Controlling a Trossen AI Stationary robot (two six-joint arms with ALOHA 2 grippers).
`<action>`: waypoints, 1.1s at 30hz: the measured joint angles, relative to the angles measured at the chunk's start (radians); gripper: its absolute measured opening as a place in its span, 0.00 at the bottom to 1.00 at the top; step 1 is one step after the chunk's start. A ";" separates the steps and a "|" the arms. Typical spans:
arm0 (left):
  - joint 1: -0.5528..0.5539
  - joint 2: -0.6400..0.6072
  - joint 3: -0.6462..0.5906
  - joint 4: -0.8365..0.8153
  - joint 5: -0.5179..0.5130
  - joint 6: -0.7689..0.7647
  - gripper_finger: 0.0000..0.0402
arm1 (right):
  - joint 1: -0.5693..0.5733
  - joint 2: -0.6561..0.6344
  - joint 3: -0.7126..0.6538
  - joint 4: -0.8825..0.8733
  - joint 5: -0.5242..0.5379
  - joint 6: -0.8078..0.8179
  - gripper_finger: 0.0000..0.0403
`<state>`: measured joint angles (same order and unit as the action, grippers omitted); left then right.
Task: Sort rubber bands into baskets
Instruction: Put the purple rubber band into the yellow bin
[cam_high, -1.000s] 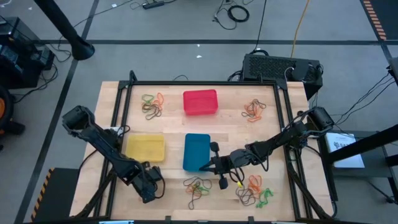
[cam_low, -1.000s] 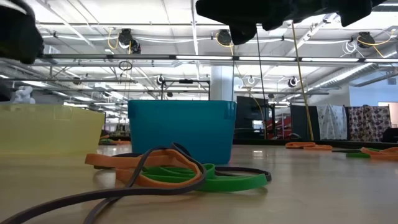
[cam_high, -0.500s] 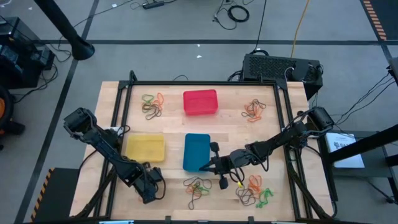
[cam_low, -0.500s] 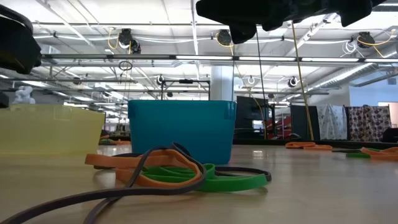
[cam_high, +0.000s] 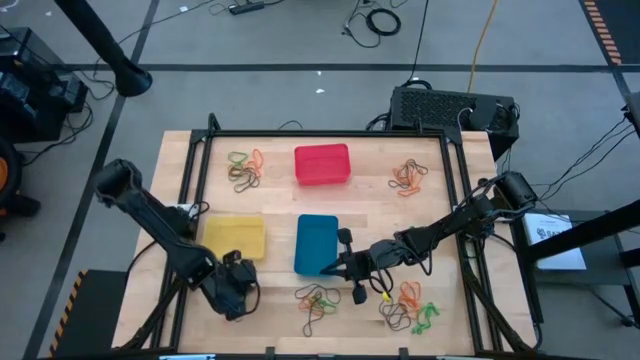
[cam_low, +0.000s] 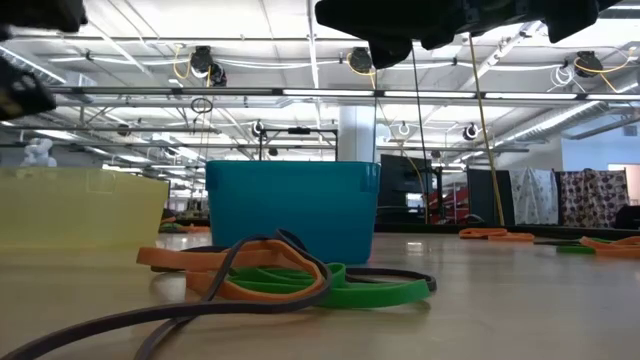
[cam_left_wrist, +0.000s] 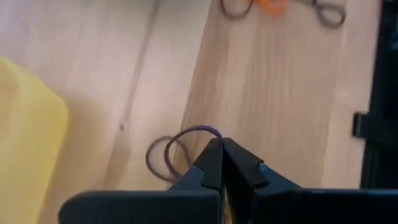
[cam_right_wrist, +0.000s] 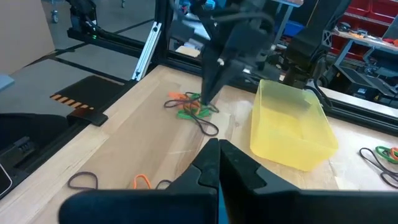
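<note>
Three baskets stand on the wooden table: red (cam_high: 322, 164) at the far middle, blue (cam_high: 316, 243) in the centre, yellow (cam_high: 233, 238) to its left. Rubber bands lie in heaps at the far left (cam_high: 244, 168), far right (cam_high: 408, 176), near left, near middle (cam_high: 318, 298) and near right (cam_high: 408, 305). My left gripper (cam_high: 235, 290) is near the front edge, in front of the yellow basket (cam_left_wrist: 25, 124), shut on a dark rubber band (cam_left_wrist: 180, 146). My right gripper (cam_high: 345, 268) hangs shut beside the blue basket's near right corner, with nothing seen between its fingers (cam_right_wrist: 217, 152). My left gripper pinches the dark rubber band at one point of its loop (cam_left_wrist: 211, 132), between the tips of the two fingers. The fingers slant down from above. The rest of the loop (cam_left_wrist: 158, 163) droops slack from the tips; whether it touches the wood I cannot tell.
Black frame rails run along the table's left and right sides (cam_high: 190, 200). In the low view the near-middle heap (cam_low: 280, 275) lies in front of the blue basket (cam_low: 292, 208). A heap of rubber bands lies between the yellow basket and the front edge.
My left gripper has risen; in the low view it has climbed nearly out of the upper left corner. My right arm has kept still.
</note>
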<state>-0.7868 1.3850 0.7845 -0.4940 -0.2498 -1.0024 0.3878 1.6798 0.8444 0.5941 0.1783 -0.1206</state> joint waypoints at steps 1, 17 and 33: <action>0.000 -0.016 0.000 -0.002 -0.016 0.013 0.01 | 0.000 0.000 0.000 0.000 0.000 0.000 0.00; 0.001 -0.257 0.001 -0.071 -0.230 0.225 0.01 | 0.000 0.000 0.000 -0.058 -0.001 0.079 0.00; 0.001 -0.554 0.001 -0.366 -0.417 0.222 0.01 | 0.004 0.000 0.000 -0.079 0.013 0.108 0.00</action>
<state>-0.7856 0.8306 0.7856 -0.8597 -0.6670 -0.7807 0.3920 1.6794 0.8444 0.5152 0.1912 -0.0124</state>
